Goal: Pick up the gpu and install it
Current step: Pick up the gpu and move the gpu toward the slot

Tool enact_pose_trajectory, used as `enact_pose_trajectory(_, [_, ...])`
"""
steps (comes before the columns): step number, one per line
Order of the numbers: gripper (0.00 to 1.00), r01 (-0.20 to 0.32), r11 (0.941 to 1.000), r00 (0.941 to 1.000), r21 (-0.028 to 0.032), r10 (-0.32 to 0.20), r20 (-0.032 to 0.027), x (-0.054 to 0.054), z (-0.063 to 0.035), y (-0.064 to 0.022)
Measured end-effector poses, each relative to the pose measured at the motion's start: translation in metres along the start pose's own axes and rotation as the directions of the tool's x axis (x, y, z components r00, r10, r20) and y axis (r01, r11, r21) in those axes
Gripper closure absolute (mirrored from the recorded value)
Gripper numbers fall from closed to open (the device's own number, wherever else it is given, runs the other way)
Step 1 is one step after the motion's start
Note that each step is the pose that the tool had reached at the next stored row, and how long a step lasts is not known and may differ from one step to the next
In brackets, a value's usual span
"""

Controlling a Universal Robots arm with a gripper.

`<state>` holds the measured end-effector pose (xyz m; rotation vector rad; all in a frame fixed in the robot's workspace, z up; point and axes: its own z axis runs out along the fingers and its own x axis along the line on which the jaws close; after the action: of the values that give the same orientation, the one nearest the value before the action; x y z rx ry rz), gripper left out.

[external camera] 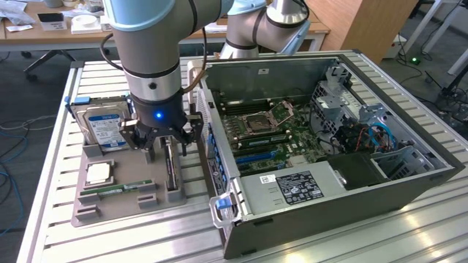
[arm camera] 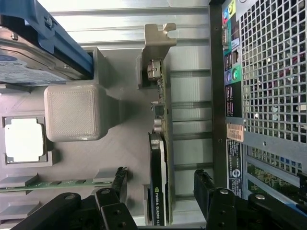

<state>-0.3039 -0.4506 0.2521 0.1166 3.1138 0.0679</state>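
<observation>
The gpu (external camera: pixel 172 171) stands on its edge in a slot of the grey holder tray (external camera: pixel 124 211), close to the computer case. In the wrist view the gpu (arm camera: pixel 161 120) shows its thin green board edge, its black cooler and the silver end bracket (arm camera: pixel 156 39). My gripper (external camera: pixel 166 147) hangs straight above the card, open. Its black fingers (arm camera: pixel 121 181) stand one on each side of the card, with a gap between each finger and the card. The gripper (arm camera: pixel 160 184) is centred over the cooler end.
On the same tray lie a silver hard drive (external camera: pixel 102 127), a square processor (external camera: pixel 98 172) and a narrow memory stick (external camera: pixel 117 189). The open computer case (external camera: pixel 307 137) lies right beside the tray, its motherboard (external camera: pixel 270 134) exposed. A second arm (external camera: pixel 274 19) stands behind it.
</observation>
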Motion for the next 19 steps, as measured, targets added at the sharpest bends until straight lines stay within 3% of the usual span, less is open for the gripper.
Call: enact_pose_trajectory(19, [0.33, 0.0, 1.0, 1.0, 0.0, 0.0, 0.0001, 0.0011, 0.0019, 0.0008])
